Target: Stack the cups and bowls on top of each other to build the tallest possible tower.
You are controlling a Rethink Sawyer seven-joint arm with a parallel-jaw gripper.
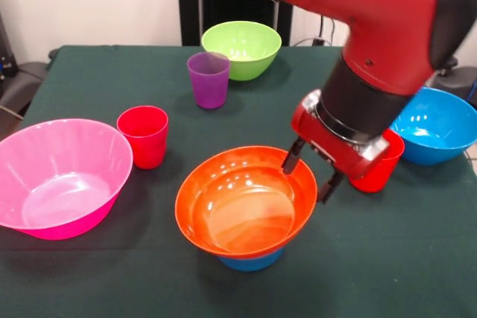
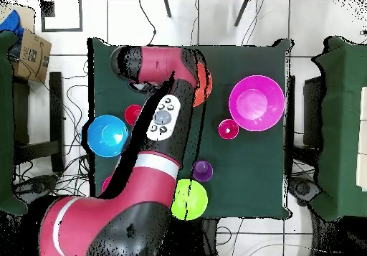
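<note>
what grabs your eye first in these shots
The red arm's gripper hangs open astride the right rim of the orange bowl, which sits on a blue bowl at the front of the table. A large pink bowl sits at the left edge, and a purple cup stands by the lime green bowl behind.

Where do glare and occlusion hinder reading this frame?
Front view: ceiling light glares off the glossy orange plastic bowl and large pink bowl; the arm covers part of a red tumbler. Overhead view: the arm hides most of the orange bowl and the gripper.

Arm (image 2: 154, 124) over orange bowl (image 2: 204, 84)
</note>
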